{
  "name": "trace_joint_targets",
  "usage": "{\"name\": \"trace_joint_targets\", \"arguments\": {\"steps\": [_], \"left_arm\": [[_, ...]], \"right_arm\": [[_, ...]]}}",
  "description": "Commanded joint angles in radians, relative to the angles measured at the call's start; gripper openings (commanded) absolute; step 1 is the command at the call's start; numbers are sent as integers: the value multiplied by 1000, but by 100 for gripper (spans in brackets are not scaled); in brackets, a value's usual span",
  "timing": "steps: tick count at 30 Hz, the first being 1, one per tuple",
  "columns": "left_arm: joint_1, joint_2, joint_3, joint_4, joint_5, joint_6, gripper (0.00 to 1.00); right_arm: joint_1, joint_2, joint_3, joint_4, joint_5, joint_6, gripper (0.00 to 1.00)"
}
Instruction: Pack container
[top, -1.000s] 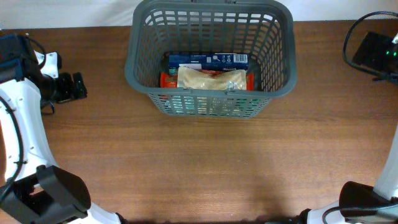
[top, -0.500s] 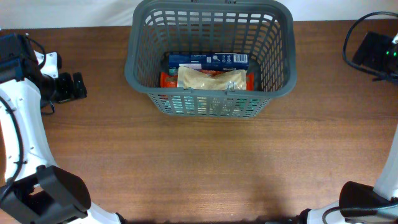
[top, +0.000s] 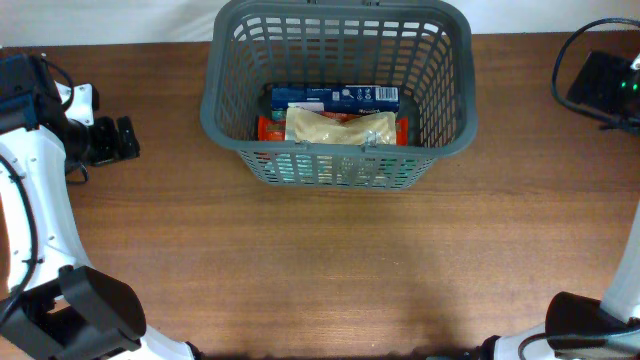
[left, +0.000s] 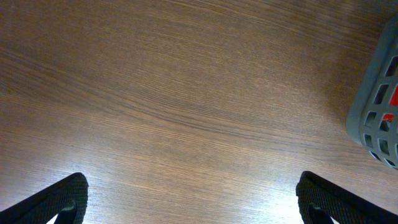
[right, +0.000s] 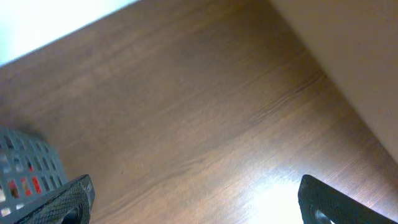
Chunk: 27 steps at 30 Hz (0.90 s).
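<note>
**Container sits loaded at the back of the table, both arms well off it**

Container (top: 340, 172) first: the big dark grey basket with slotted sides stands upright at the far middle of the wooden table (top: 320, 270), its back rim close to the table's far edge. Look inside and it has goods on its floor. A blue box (top: 335, 97) lies along the back. A pale beige bag (top: 340, 127) lies just in front of the box and touches it. A red-orange pack (top: 266, 128) peeks out from under the bag at its left end, with more red showing at the right end.

Over to the left gripper (top: 128, 140), which hangs well apart from the container, out to its left and about level with its front wall. From the left wrist camera, that gripper (left: 193, 202) has its fingers spread wide, one at each bottom corner of the view. Only bare wood lies between them, and a corner of the container (left: 376, 118) shows at the right edge.

The right gripper (right: 196, 199) is spread wide as well and holds nothing. It sits off to the container's right, with a slice of the container (right: 25, 168) at the lower left of its view and the table's edge running across the upper right.
</note>
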Motion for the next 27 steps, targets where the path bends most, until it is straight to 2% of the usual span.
{"name": "trace_joint_targets", "arguments": {"steps": [1, 6, 10, 13, 21, 27], "left_arm": [[4, -18, -5, -1, 11, -10, 99], [4, -18, -5, -1, 11, -9, 99], [4, -18, -5, -1, 11, -9, 99], [4, -18, -5, -1, 11, -9, 99], [4, -18, -5, -1, 11, -9, 99], [4, -18, -5, -1, 11, -9, 99]], "right_arm": [[-6, -82, -3, 36, 73, 11, 99], [-6, -184, -27, 95, 72, 12, 99], [-6, -302, -159, 161, 69, 12, 99], [-6, -423, -337, 272, 68, 13, 99], [-5, -825, -952, 733, -64, 47, 99], [46, -1124, -1285, 792, -82, 146, 99]]}}
